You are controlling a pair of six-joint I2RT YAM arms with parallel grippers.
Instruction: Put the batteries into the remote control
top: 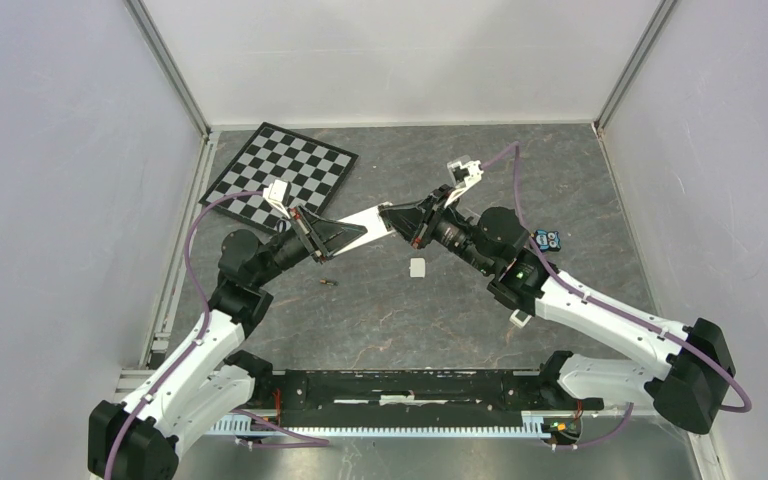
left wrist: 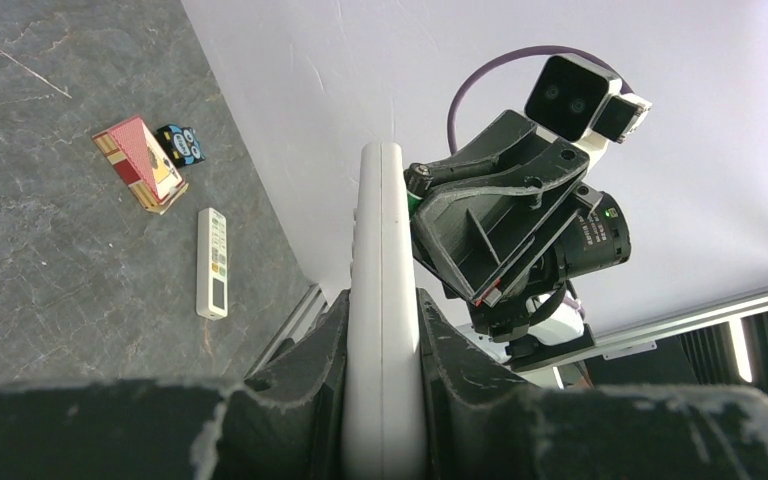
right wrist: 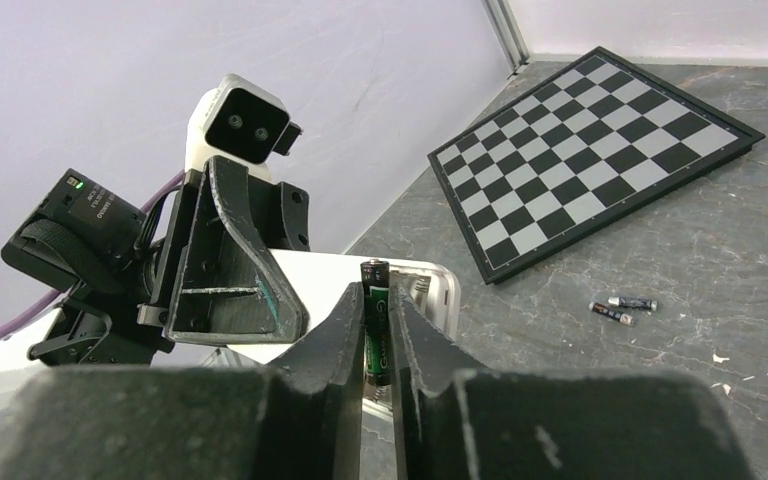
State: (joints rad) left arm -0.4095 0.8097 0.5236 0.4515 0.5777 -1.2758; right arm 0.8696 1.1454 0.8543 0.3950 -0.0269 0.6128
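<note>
My left gripper (left wrist: 383,300) pinched the remote control (left wrist: 380,200) by its two broad faces. The remote stood edge-on between my fingers (left wrist: 310,360) and hung above the middle of the table (top: 560,180), well clear of its surface. From above, the white remote reached rightward from that gripper toward my right gripper (top: 415,222), which met it at its free end.

My right gripper clamped a battery (right wrist: 375,330) between its fingers (right wrist: 335,340). It was dark with green print and held upright, and its upper end poked out past my fingertips. That end stood just beside the remote's white end, where a recess showed. I could not tell whether the battery touched it.

Two more batteries (right wrist: 620,307) lay side by side on the table, near and a little left of the held remote and well apart from both grippers. A small white flat piece (top: 417,267) lay on the table just near of my right gripper.

A chessboard (top: 280,172) lay flat at the far left of the table. On the right side were a red card box (left wrist: 140,163) with a small blue-and-black thing (left wrist: 180,143) just beside it. A slim second remote (left wrist: 212,262) lay close by.
</note>
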